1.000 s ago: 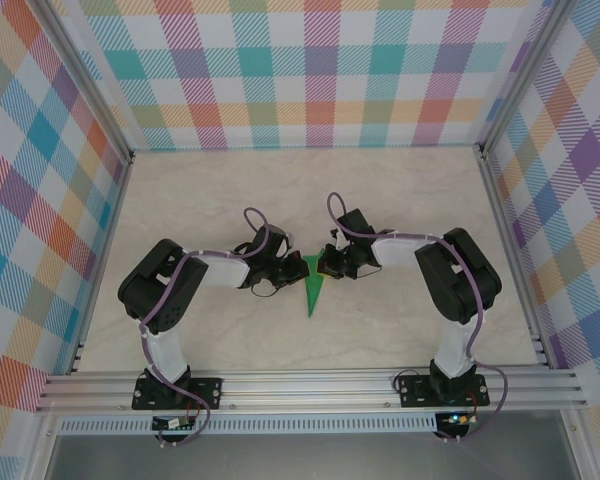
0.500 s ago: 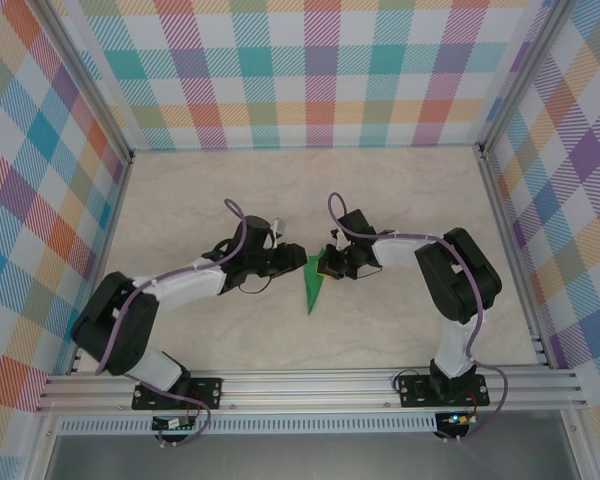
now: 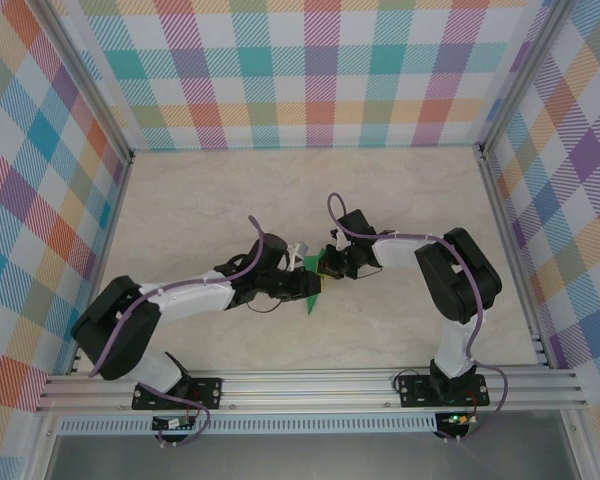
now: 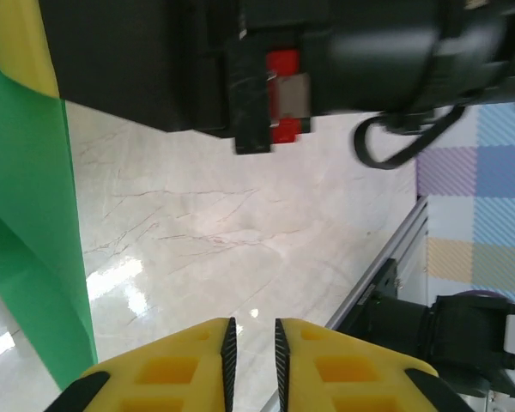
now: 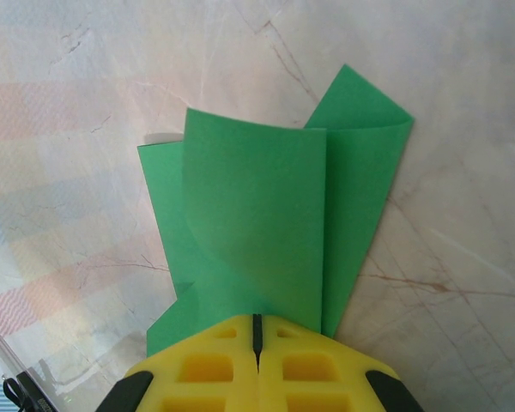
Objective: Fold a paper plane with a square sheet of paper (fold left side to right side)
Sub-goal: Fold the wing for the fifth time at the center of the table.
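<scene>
1. The paper plane point(image 5: 266, 232) is plain bright green, one even shade with no print.
2. The right gripper point(image 5: 257, 322) and the left gripper point(image 4: 251, 335) have yellow fingers with black edging.
3. The bench point(image 3: 400, 200) is cream, marbled with faint brown veins.
4. The walls point(image 3: 310, 80) are plaid: teal, pink, orange, purple, blue and yellow bands on white.
5. The arms point(image 3: 190, 295) are black with white links, trailed by purple cables point(image 3: 330, 205).
6. The frame point(image 3: 310, 383) is silver-grey.

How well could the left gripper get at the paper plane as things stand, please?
Probably yes: the left gripper sits right beside the paper plane, green paper alongside its finger, nothing between. The right gripper, shut on the paper plane, crowds one end, so room is tight.
</scene>
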Available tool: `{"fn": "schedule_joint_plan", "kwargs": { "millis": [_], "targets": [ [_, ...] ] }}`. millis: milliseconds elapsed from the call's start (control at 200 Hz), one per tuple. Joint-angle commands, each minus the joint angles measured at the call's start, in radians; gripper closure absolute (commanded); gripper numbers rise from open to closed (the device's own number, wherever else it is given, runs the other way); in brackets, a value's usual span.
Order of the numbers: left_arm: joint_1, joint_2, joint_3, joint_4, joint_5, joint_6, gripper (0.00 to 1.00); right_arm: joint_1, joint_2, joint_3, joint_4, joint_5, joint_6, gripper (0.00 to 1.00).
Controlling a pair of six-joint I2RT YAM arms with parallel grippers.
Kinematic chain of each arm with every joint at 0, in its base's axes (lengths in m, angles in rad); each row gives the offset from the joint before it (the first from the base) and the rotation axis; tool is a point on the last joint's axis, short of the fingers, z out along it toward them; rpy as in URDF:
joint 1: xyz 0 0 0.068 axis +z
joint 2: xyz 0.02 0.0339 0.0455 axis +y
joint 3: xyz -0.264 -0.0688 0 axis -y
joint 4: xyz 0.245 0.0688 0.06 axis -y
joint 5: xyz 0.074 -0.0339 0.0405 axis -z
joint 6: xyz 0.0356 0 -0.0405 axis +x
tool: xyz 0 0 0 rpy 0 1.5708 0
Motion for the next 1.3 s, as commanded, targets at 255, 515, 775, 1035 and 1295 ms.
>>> {"fn": "schedule_joint_plan", "kwargs": {
  "millis": [255, 515, 775, 1035, 1295],
  "targets": [
    [-0.011, 0.133, 0.042, 0.007, -0.046, -0.017, 0.83, 0.006, 0.044, -0.017, -0.115, 0.040, -0.030, 1.00],
    [-0.016, 0.163, 0.006, 0.015, -0.059, -0.039, 0.84, 0.007, 0.047, -0.013, -0.118, 0.043, -0.033, 1.00],
    [-0.020, 0.181, 0.003, 0.004, -0.073, -0.044, 0.85, 0.007, 0.047, -0.010, -0.127, 0.049, -0.038, 1.00],
    [-0.027, 0.200, -0.005, -0.005, -0.081, -0.045, 0.85, 0.007, 0.050, -0.009, -0.129, 0.051, -0.040, 1.00],
    [-0.041, 0.203, -0.010, -0.041, -0.090, -0.039, 0.86, 0.007, 0.051, -0.006, -0.134, 0.055, -0.040, 1.00]
  ]
}}
